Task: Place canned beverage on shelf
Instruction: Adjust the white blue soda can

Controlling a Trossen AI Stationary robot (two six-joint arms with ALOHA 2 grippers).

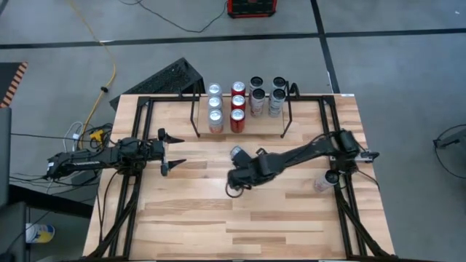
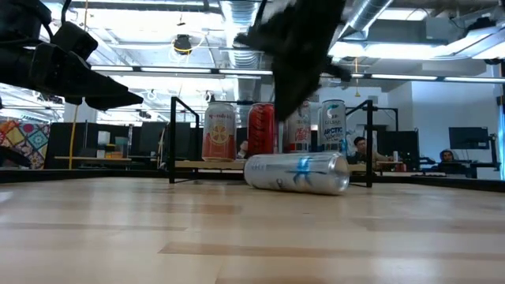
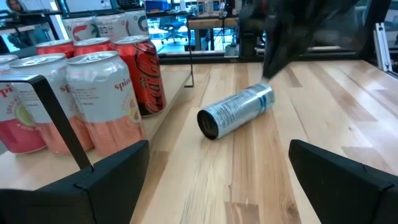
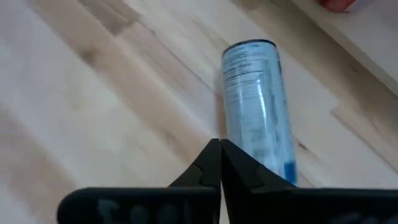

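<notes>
A slim silver and blue beverage can (image 2: 298,173) lies on its side on the wooden table, just in front of the shelf (image 1: 242,134); it also shows in the high view (image 1: 237,153), the left wrist view (image 3: 236,111) and the right wrist view (image 4: 258,106). My right gripper (image 4: 219,152) is shut and slants down above the can, its tips (image 2: 286,110) clear of it. The shelf's light board carries several upright cans (image 1: 237,105) between thin black uprights. My left gripper (image 1: 172,151) waits open and level at the table's left.
Another can (image 1: 320,182) stands upright on the table by the right arm's base. Black tubular rails (image 1: 138,138) run along both sides of the table. Bare wood lies between the lying can and the near edge. People sit in the room beyond (image 2: 361,147).
</notes>
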